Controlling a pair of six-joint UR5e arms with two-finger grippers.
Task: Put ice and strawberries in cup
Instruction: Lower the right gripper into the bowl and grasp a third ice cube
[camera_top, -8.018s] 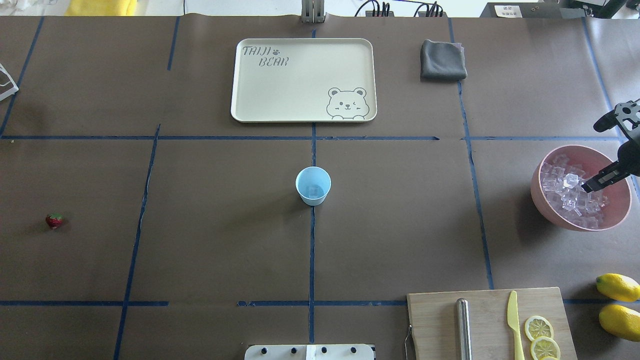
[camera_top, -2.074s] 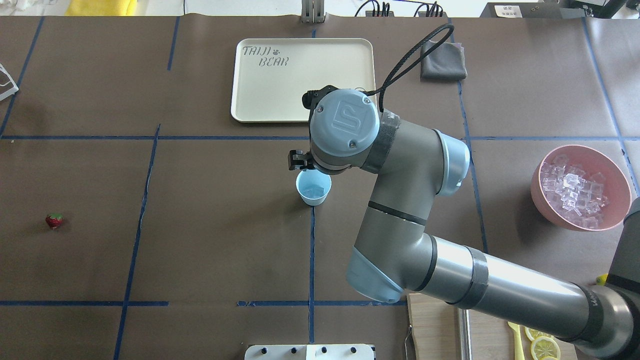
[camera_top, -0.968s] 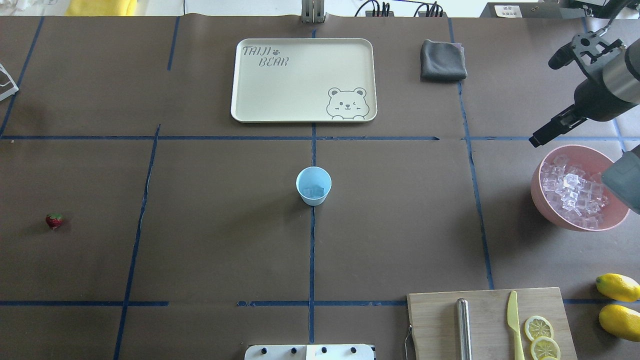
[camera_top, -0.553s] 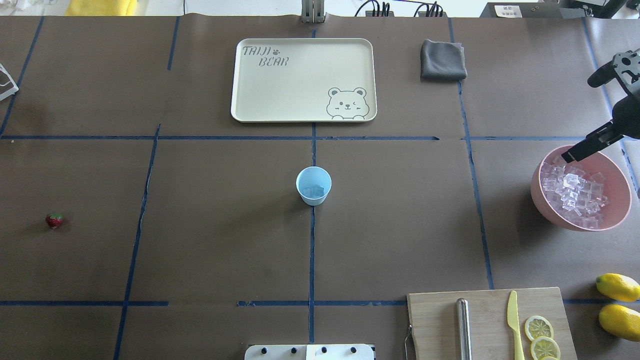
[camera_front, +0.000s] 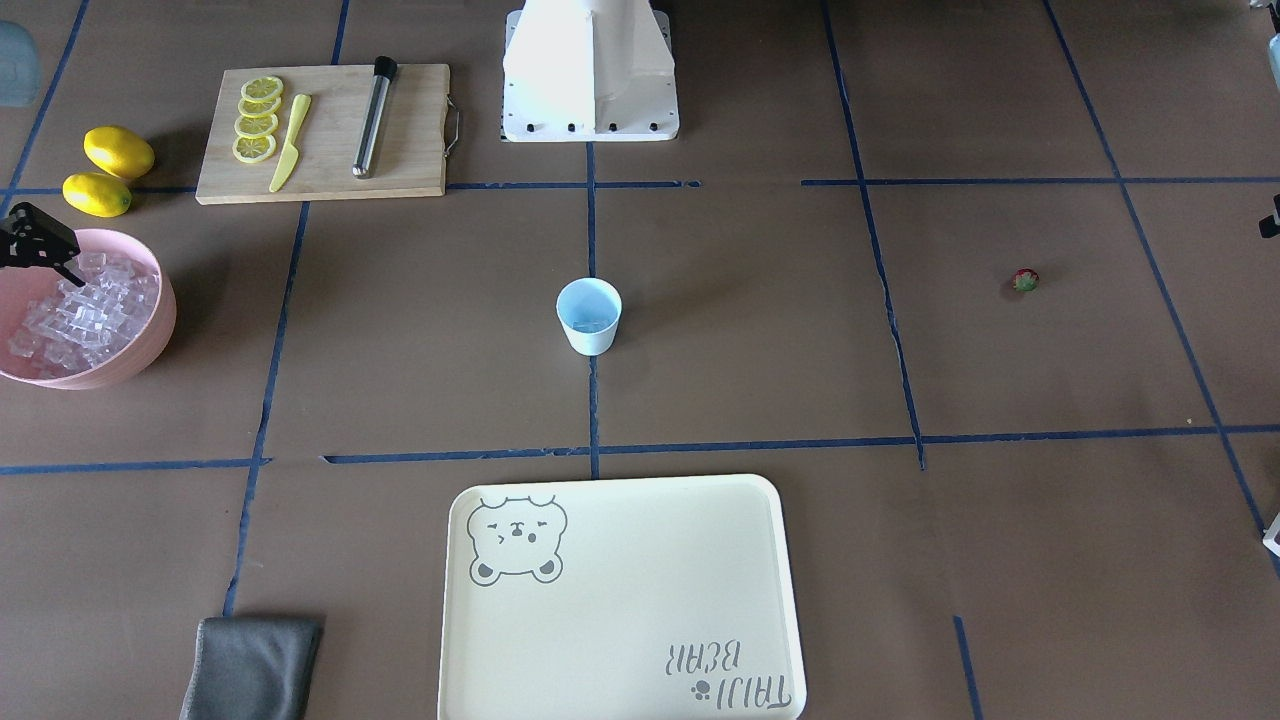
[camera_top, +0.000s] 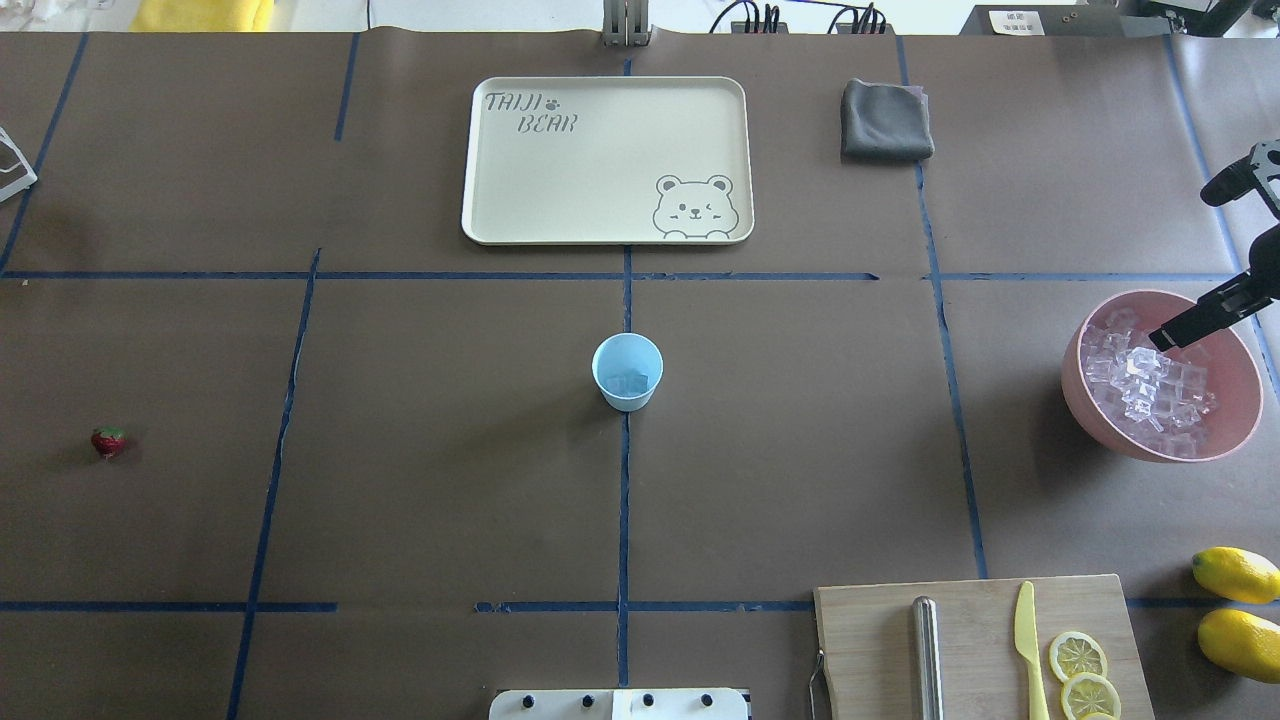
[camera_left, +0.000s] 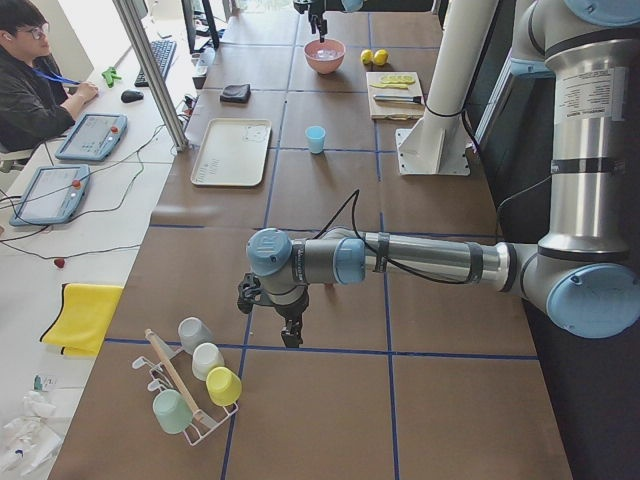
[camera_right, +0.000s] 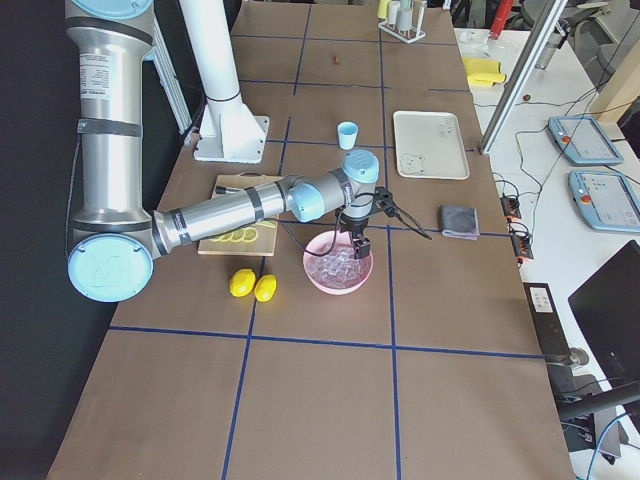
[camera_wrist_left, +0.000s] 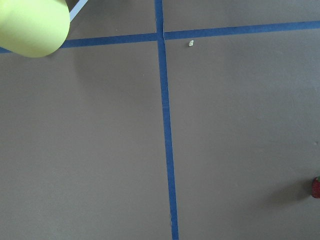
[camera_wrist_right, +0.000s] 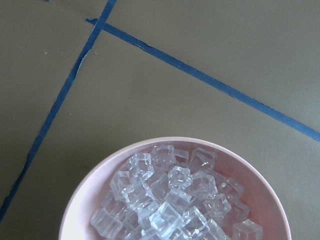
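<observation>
- about two seconds earlier the right arm had been stretched out over the cup at the middle of the table; it had since swung back to the right
- the right gripper hung over the far side of the pink bowl, lower than a moment before
- the cup appeared to hold a little more ice at its bottom than eight seconds earlier, so i judged one drop done and another pick about to start
- the ice was heaped in the bowl right under the fingertips and to their near side; i could not tell whether they touched it
- how far the fingers stood apart could not be told, and nothing showed between them
- the strawberry lay alone at the left of the table, well apart from the cup and not yet fetched
- the left gripper hovered over bare table further left; its opening could not be told
</observation>
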